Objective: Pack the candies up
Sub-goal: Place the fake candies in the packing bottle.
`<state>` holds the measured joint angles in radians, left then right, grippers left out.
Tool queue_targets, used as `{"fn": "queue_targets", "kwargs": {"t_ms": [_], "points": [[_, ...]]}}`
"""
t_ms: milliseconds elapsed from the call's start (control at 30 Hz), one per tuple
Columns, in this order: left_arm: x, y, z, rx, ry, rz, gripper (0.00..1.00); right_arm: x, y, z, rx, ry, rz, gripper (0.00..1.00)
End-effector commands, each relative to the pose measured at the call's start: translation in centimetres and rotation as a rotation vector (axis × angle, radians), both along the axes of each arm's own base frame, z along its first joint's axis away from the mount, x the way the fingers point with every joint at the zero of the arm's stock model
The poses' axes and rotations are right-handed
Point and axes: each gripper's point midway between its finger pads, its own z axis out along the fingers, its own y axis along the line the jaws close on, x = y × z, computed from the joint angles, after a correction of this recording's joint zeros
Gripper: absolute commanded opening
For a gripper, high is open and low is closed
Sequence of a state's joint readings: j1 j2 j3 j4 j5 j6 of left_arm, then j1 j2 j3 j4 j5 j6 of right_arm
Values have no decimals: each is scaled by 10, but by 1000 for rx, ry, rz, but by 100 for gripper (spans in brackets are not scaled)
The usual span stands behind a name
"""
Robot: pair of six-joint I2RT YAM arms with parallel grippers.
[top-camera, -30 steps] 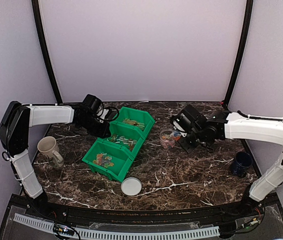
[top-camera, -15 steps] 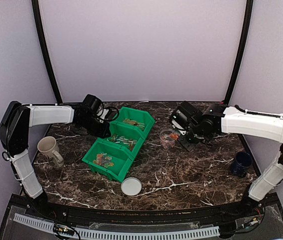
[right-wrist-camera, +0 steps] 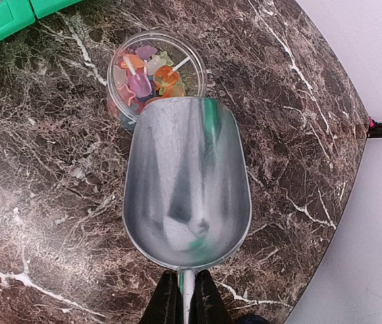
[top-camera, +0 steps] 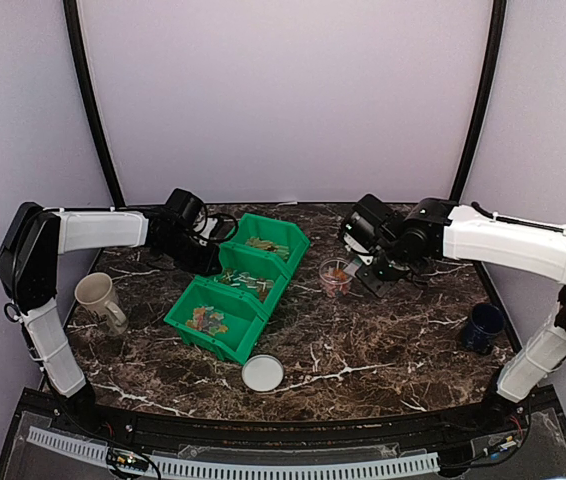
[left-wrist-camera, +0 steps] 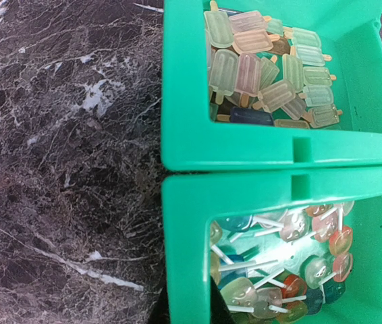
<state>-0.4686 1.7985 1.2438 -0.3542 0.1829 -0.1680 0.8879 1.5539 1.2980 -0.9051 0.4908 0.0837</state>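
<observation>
Candies fill the green bin (left-wrist-camera: pixel 184 155): popsicle shapes (left-wrist-camera: pixel 265 74) in one compartment, lollipops (left-wrist-camera: pixel 285 270) in the one beside it. My left gripper (left-wrist-camera: pixel 185 307) is shut on the bin's side wall, one finger inside and one outside. More candies (right-wrist-camera: pixel 152 73) lie in a small clear cup (right-wrist-camera: pixel 113 74). My right gripper (right-wrist-camera: pixel 186 287) is shut on the handle of a metal scoop (right-wrist-camera: pixel 187 182). The scoop is empty, and its lip rests over the cup's near rim. In the top view the cup (top-camera: pixel 335 277) stands right of the bin (top-camera: pixel 225 345), just left of the right gripper (top-camera: pixel 368 268).
A beige mug (top-camera: pixel 98 298) stands left of the bin. A dark blue mug (top-camera: pixel 483 326) is at the right edge. A round white lid (top-camera: pixel 262 373) lies in front of the bin. A corner of the bin (right-wrist-camera: pixel 9 17) shows in the right wrist view.
The right arm has drawn the scoop slightly back and up beside the cup. The left arm, bin and cup have stayed put.
</observation>
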Motion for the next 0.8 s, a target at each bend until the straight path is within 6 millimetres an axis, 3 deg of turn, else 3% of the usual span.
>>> {"fn": "queue_targets", "kwargs": {"t_ms": [0,300,567,767], "points": [[16,-18,56,-121,-115,-22,0,4,-2,12,-6,-17,-5,0],[16,-19,56,-125,-113,-23,0,7,0,13,-3,-32,-3,0],[15,-21,55,-134,-103,-33,0,12,17,27,25,-121,67,0],[13,-24,54,-145,-92,-46,0,8,56,41,57,-201,197,0]]}}
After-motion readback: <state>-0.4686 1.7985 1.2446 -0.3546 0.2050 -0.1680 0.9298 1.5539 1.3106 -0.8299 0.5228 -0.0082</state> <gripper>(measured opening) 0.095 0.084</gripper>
